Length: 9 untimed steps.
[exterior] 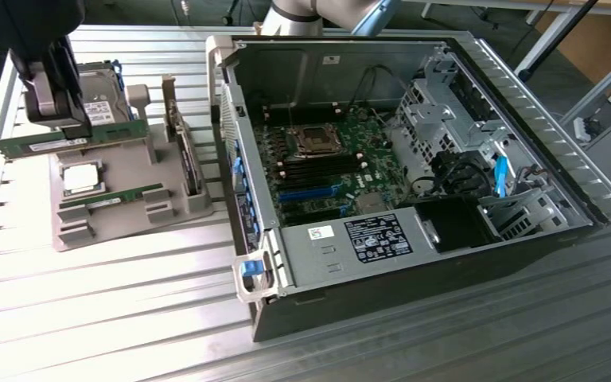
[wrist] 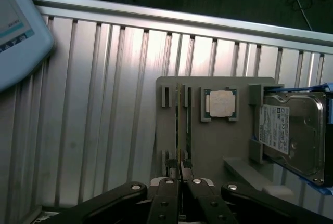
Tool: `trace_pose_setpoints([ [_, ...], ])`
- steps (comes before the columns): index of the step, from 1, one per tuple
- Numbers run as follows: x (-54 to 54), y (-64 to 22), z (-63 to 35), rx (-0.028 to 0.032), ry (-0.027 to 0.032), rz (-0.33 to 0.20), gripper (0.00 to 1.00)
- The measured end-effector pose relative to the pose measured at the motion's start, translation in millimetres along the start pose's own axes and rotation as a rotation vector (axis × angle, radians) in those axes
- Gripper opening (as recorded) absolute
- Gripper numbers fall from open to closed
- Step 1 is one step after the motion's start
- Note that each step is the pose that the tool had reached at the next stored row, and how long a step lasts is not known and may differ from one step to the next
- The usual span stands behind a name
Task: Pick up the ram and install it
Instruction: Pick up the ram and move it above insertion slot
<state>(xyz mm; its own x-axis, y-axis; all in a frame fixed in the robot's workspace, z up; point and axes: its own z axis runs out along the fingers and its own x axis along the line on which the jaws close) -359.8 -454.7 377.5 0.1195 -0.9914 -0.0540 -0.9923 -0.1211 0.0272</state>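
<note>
Above tray [exterior: 125, 159]: gripper [exterior: 60, 127] nearly closed, pinching ram [exterior: 67, 142] across its flat faces.
Risk: narrow hold; ram could tilt or slip and drop.

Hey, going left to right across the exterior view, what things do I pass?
The ram gripped in the claw → the motherboard in the open computer case → the drive cage.
</note>
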Motion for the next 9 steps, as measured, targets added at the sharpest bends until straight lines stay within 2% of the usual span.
trace_pose_setpoints([
  [9, -0.4, 0.2, -7.8, 0.0, 0.0, 0.0, 0.11],
])
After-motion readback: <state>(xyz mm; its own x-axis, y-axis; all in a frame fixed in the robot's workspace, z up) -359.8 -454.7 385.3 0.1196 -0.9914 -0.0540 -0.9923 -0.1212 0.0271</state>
